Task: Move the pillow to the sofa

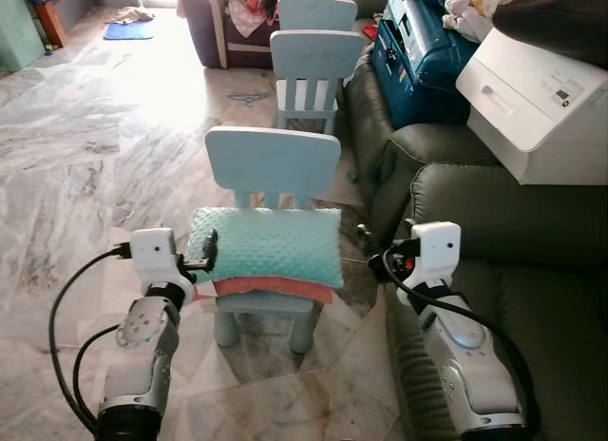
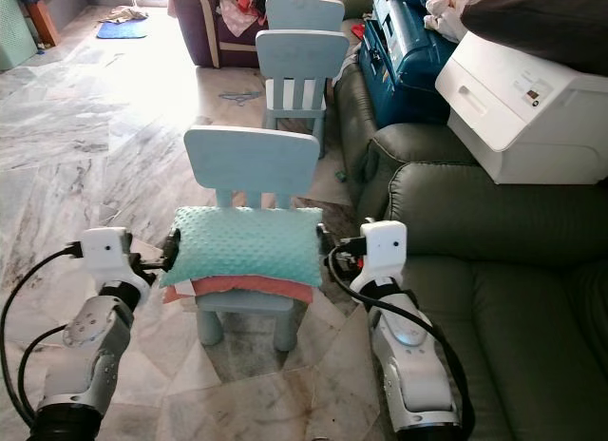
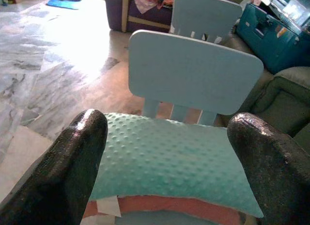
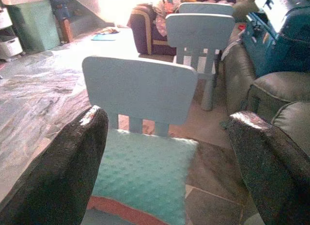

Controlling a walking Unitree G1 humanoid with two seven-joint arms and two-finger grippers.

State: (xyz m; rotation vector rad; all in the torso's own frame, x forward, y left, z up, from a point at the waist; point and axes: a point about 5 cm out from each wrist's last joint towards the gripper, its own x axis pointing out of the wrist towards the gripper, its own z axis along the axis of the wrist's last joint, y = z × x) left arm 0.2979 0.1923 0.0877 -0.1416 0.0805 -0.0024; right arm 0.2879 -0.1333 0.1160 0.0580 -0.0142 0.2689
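Note:
A teal dotted pillow (image 1: 266, 243) with a coral underside lies on the seat of a small light-blue chair (image 1: 274, 161). My left gripper (image 1: 207, 252) is at the pillow's left end, open, with the pillow (image 3: 169, 157) showing between its fingers (image 3: 72, 162). At the pillow's right end, next to the sofa, my right gripper (image 1: 367, 239) is also open and holds nothing; its wrist view looks over the pillow (image 4: 143, 174) and the chair back. The grey-green sofa (image 1: 513, 241) stands right of the chair.
A white box-like appliance (image 1: 537, 94) and a blue case (image 1: 418, 47) sit on the sofa's far part. Two more light-blue chairs (image 1: 313, 66) stand behind the first. A dark armchair with clothes (image 1: 233, 23) is farther back. Marble floor (image 1: 85, 156) stretches to the left.

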